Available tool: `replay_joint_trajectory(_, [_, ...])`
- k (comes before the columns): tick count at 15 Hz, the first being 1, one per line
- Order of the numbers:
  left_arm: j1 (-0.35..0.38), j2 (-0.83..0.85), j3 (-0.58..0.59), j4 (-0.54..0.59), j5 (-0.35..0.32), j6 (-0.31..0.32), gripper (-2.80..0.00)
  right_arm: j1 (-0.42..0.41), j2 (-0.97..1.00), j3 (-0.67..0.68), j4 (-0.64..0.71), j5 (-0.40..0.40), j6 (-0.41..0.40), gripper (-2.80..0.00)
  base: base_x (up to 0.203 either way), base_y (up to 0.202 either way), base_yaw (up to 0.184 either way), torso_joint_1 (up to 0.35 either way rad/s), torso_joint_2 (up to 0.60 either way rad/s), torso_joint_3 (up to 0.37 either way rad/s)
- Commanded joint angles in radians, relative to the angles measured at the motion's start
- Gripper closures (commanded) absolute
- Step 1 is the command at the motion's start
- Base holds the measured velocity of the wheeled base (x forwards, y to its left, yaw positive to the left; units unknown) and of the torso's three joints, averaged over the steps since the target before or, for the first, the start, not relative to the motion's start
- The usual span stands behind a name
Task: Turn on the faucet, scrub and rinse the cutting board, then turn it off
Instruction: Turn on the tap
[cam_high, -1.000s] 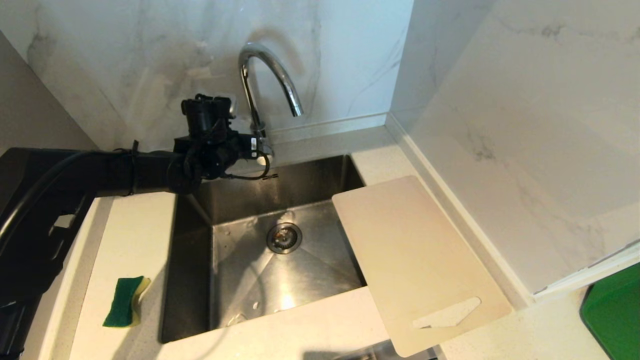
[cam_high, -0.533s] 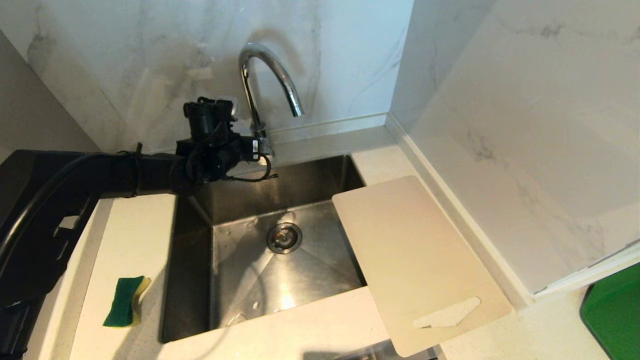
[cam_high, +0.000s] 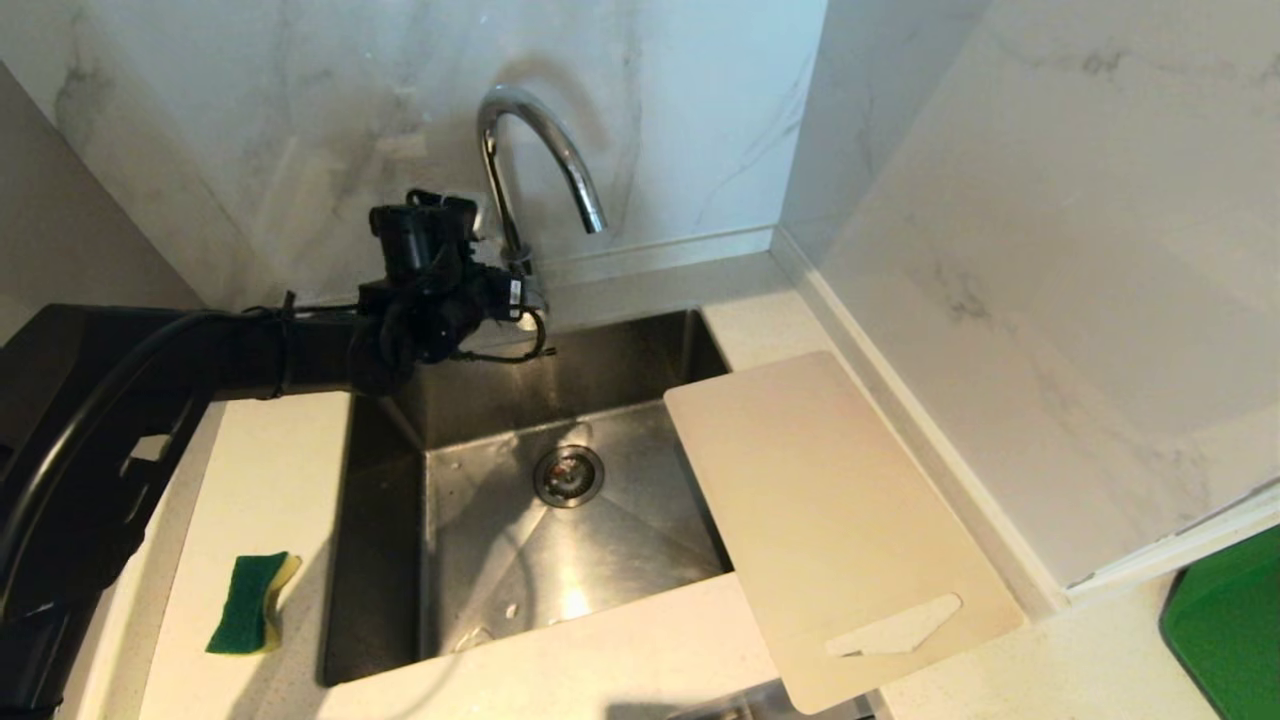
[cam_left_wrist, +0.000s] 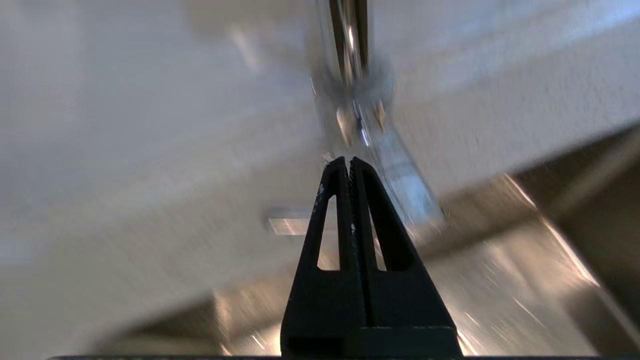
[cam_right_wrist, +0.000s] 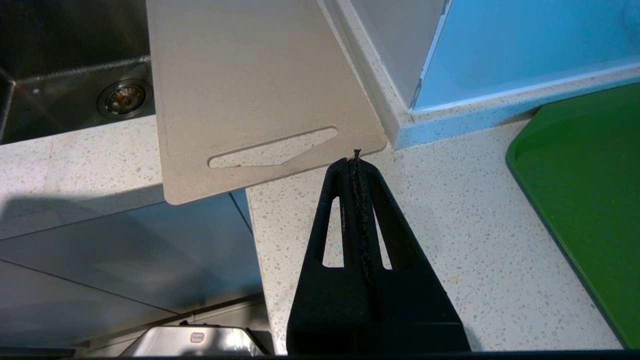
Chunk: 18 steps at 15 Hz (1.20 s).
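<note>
Now nosing in at the faucet (cam_high: 540, 150), at the back edge of the worktop (cam_high: 270, 470) behind the sink (cam_high: 380, 520). Has crept slightly nearer the tap's base over the last second, with the left gripper (cam_left_wrist: 348, 161) leading, fingers pressed together and pinching nothing. Sits right by the lever (cam_left_wrist: 402, 182) in the blurred left wrist view; cannot tell whether touching. Shows no water from the spout yet, so probably still on the first step, with a push on the lever by the closed tips the likely move. Leaves the board (cam_high: 830, 520) where it was, flat on the worktop at the sink's right edge, one corner over the basin, handle end jutting past the front edge. Leaves the sponge (cam_high: 248, 603) unmoved too, left of the sink near the front edge. Keeps the right gripper (cam_right_wrist: 355, 160) parked above the worktop's front right, fingers closed together on nothing, just beside the board's handle end.
</note>
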Motion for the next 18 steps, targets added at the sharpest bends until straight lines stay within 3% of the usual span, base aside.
replay_joint_trajectory(1, [-0.005,0.005,0.000,-0.043,0.014,0.056,0.00,0.000,0.000,0.000,-0.001,0.000,0.000,0.00,0.000,0.000,0.000,0.000,0.00,0.000])
replay_joint_trajectory(7, [0.000,0.019,0.000,-0.045,0.010,0.116,0.00,0.000,0.000,0.001,-0.001,0.000,0.000,0.00,0.000,0.000,0.000,0.000,0.00,0.000])
replay_joint_trajectory(16, [-0.023,-0.003,0.001,-0.042,0.020,0.130,0.00,-0.001,0.000,0.001,-0.001,0.000,0.000,0.00,0.000,0.000,0.000,0.000,0.00,0.000])
replay_joint_trajectory(17, [-0.026,-0.012,0.000,-0.043,0.022,0.129,-2.80,-0.001,0.000,0.000,-0.001,0.000,0.000,0.00,0.000,0.000,0.000,0.000,0.00,0.000])
replay_joint_trajectory(18, [-0.028,-0.017,0.000,-0.045,0.035,0.130,-2.80,-0.001,0.000,0.000,-0.001,0.000,0.000,0.00,0.000,0.000,0.000,0.000,0.00,0.000])
